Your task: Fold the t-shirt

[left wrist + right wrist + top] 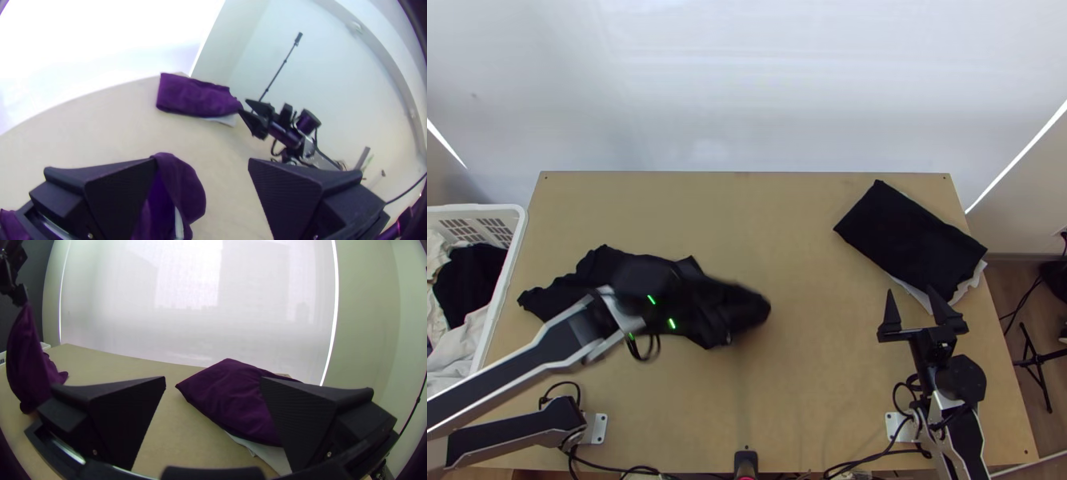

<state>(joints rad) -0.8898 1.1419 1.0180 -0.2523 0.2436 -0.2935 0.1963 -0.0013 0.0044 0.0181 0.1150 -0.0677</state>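
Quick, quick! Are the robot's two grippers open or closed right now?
Left gripper: open, dark cloth against one finger; can't tell if it's caught.
Right gripper: open, holding nothing.

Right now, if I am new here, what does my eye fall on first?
Probably the bunched dark cloth drawn up toward the left gripper, on the table's left part. Then the folded dark cloth near the far right corner, light cloth beneath, the open right gripper before it.

A hand could pass over the table [811,376] between the left arm [527,360] above the shirt [571,294] and the folded cloth [907,236].
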